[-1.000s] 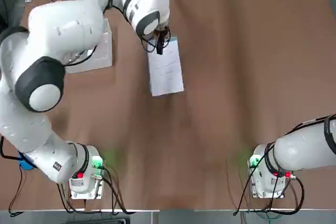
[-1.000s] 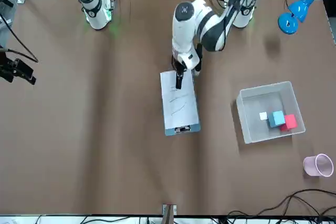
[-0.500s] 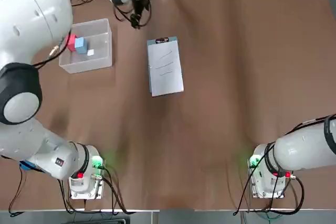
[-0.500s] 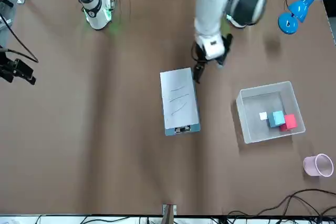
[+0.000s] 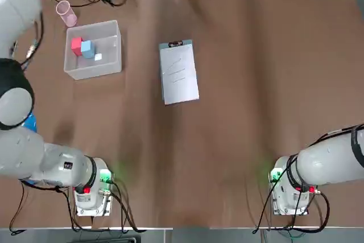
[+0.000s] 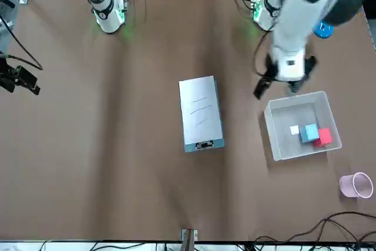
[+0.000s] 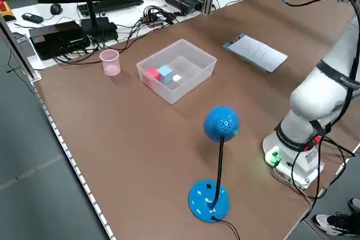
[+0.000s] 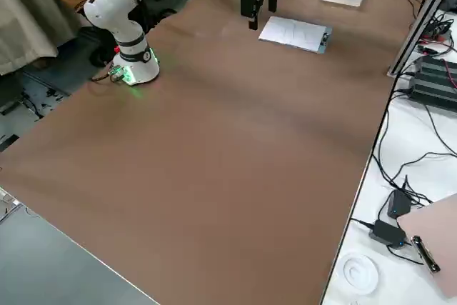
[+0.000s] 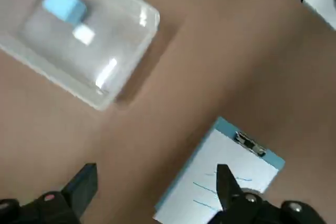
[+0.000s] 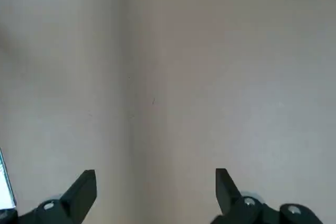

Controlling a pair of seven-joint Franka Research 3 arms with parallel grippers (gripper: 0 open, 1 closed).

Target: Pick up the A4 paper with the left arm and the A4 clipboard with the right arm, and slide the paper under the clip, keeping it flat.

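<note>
The clear bin (image 6: 282,145) stands just beside the left jaws, on their far side from the robot. The light blue clipboard (image 6: 218,143) lies between the two pairs of jaws, nearer the left. The paper (image 6: 200,110) rests flat on it. The left gripper (image 9: 157,187), raised over the table, is released and empty; the right gripper (image 10: 156,184), parked well apart at the robot's right, is likewise. The clip (image 9: 250,144) meets the paper's edge; whether it overlaps cannot be told.

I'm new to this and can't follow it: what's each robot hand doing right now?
Left gripper: open, empty, above the table.
Right gripper: open, empty, parked off to its side.
</note>
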